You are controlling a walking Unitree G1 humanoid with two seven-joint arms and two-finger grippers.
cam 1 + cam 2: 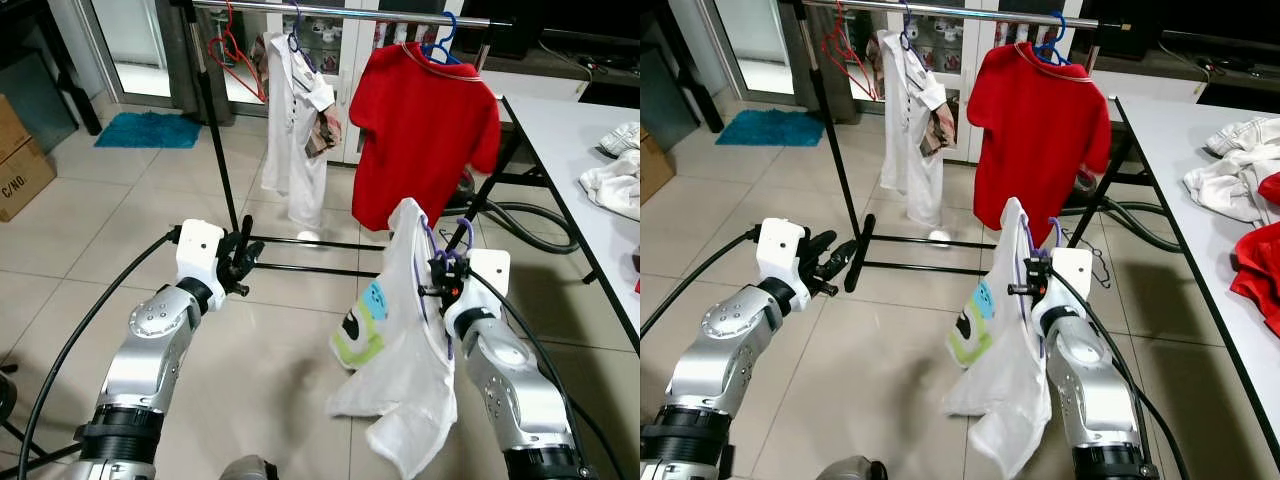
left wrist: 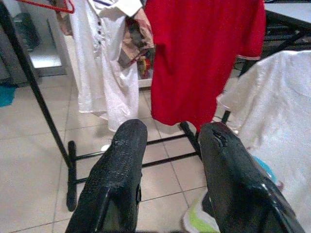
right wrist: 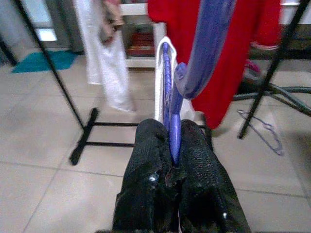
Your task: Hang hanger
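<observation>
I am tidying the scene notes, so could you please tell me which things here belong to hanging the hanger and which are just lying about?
Part of the job:
- purple hanger, clamped in the right gripper
- white T-shirt draped on it
- clothes rail

Just lying about:
- red shirt and white dress, already hung
- clothes on the table
- blue mat
- cardboard box

Silver arms, black pincers

Each rounded silver arm ends in a white wrist block; the left pincer (image 1: 240, 262) and right pincer (image 1: 441, 277) have textured black fingers, with black cables trailing.
</observation>
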